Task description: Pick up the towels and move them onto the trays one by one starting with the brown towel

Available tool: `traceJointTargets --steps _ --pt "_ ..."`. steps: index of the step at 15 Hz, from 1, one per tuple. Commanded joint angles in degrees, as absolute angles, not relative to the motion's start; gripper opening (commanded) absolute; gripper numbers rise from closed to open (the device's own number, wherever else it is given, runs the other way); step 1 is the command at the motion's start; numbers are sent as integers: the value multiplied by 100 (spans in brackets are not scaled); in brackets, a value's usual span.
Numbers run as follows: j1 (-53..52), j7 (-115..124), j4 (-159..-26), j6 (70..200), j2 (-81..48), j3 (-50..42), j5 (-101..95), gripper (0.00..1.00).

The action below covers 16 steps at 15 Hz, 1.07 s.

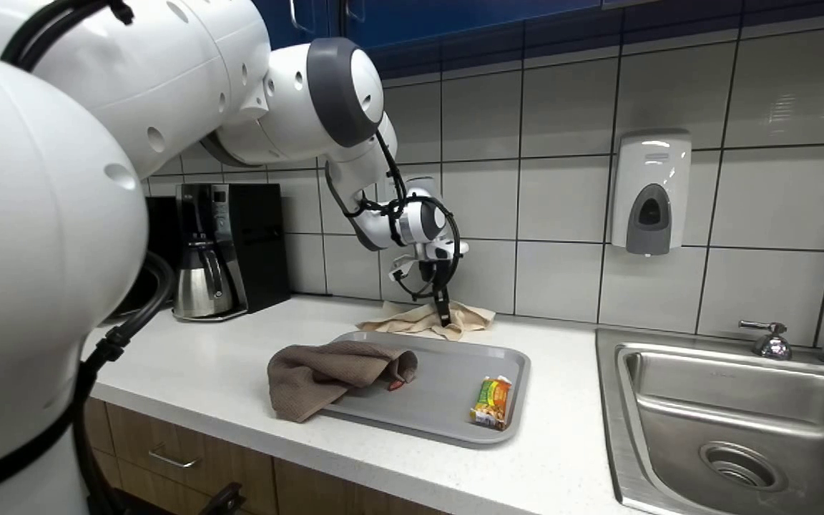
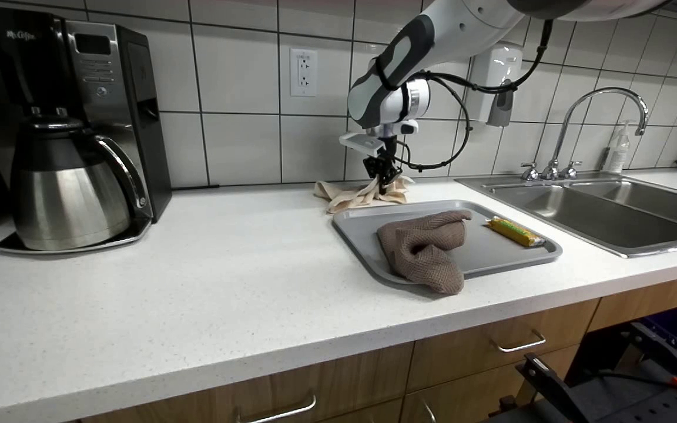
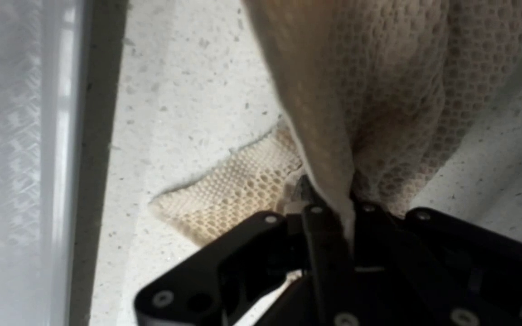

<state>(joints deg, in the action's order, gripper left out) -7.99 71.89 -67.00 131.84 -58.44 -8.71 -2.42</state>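
Observation:
The brown towel (image 1: 333, 368) (image 2: 426, 247) lies crumpled on the grey tray (image 1: 448, 372) (image 2: 485, 258), partly hanging over its rim onto the counter. Behind the tray, close to the wall, the tan-beige towel (image 1: 473, 317) (image 2: 344, 197) is spread in loose folds on the counter. My gripper (image 1: 445, 318) (image 2: 382, 188) points down into this beige cloth. In the wrist view the gripper (image 3: 331, 194) is shut with a raised fold of the beige towel (image 3: 401, 90) pinched between its fingers; the fingertips are mostly hidden by cloth. The tray's edge (image 3: 57, 181) runs along the left there.
A wrapped snack bar (image 1: 492, 402) (image 2: 515, 231) sits on the tray, and a small red item (image 1: 395, 385) shows beside the brown towel. The tiled wall (image 1: 562, 279) stands just behind the gripper. A coffee maker (image 2: 133, 88) and a steel sink (image 1: 727, 400) flank the area.

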Motion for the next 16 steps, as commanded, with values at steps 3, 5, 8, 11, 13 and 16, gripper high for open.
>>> traceJointTargets --steps 3,5,8,11,13,16 --pt "-762 7139 -6766 13155 -5766 -817 -161 2" --pt "-809 7130 -6971 13298 -5628 -844 -209 2" --pt "-852 7030 -7294 13477 -5380 -847 -254 2" --pt "-906 6942 -7710 13731 -5070 -855 -284 2" --pt "-992 6976 -8034 13947 -4837 -926 -346 2" --pt "-1093 7000 -8576 14301 -4453 -993 -431 2"
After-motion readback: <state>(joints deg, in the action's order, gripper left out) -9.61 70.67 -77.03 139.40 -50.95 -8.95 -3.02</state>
